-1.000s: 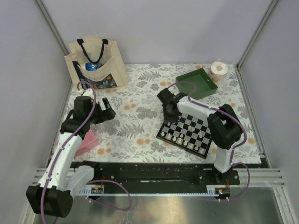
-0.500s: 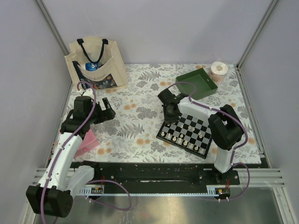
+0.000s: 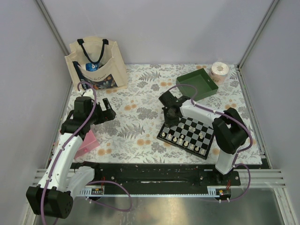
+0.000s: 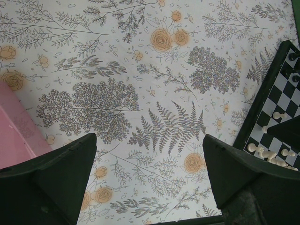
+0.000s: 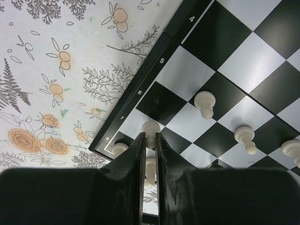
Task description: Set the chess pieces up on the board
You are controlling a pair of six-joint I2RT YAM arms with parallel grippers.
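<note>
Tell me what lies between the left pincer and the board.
Nothing but bare floral tablecloth between left pincer and board, seen in the top view.

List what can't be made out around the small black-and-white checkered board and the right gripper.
- Right wrist: the right gripper has its black fingers over the body of a cream-white chess piece; whether it is pinched is unclear.
- Top: the right arm hides the far-left corner of the checkered board; piece types are too small.
- Left wrist: the board is cut off by the right frame edge.
</note>
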